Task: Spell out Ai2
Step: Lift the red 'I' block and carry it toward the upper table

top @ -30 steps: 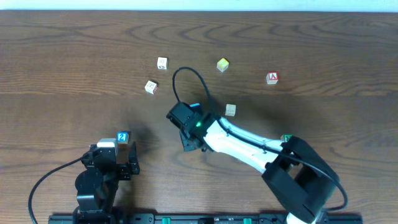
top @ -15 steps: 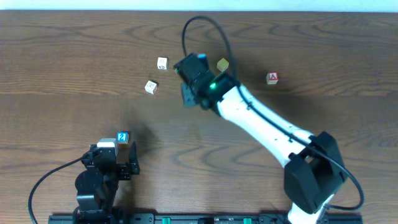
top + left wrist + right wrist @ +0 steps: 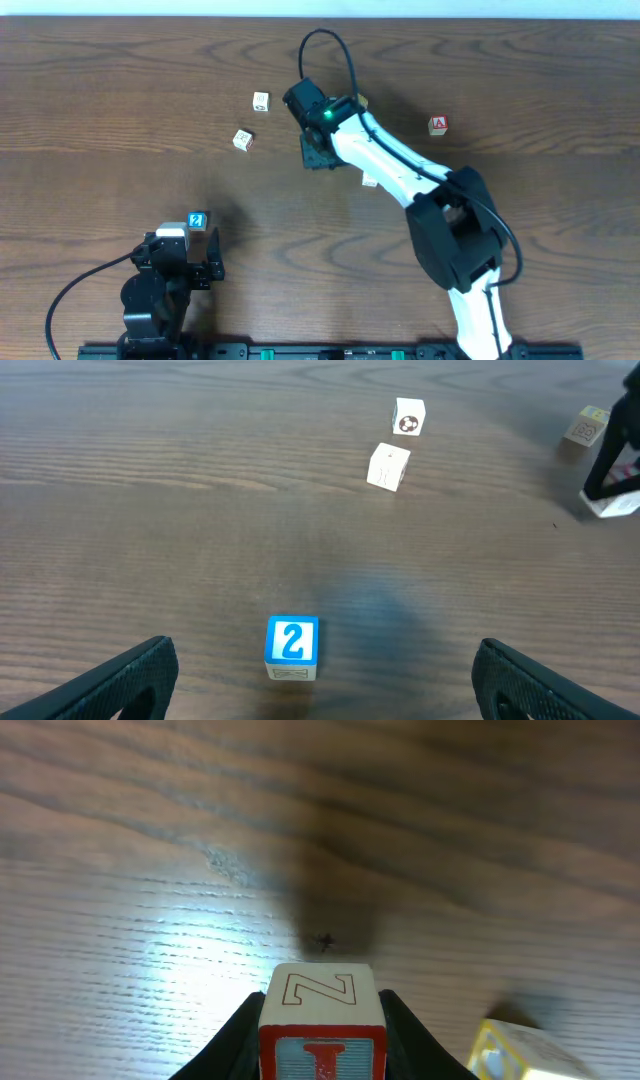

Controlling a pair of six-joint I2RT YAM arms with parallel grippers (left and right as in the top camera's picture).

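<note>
My right gripper [image 3: 318, 152] [image 3: 320, 1035] is shut on a red-edged block [image 3: 320, 998] with a red I on its front and a Z on top, held just above the wood. The blue 2 block [image 3: 197, 220] [image 3: 292, 645] rests on the table just ahead of my left gripper [image 3: 187, 262] [image 3: 325, 695], which is open and empty. The red A block [image 3: 437, 125] sits at the far right, apart from both grippers.
Two white blocks [image 3: 261, 101] [image 3: 243, 139] lie at the far left of centre, also in the left wrist view [image 3: 408, 418] [image 3: 388, 466]. A yellow block [image 3: 520, 1055] [image 3: 585, 427] sits beside the right gripper. A tan block [image 3: 369, 181] peeks from under the right arm.
The right gripper has moved from mid-table toward the far side, near the yellow block, and the arm has swung round. The left arm and the 2 block have not moved.
</note>
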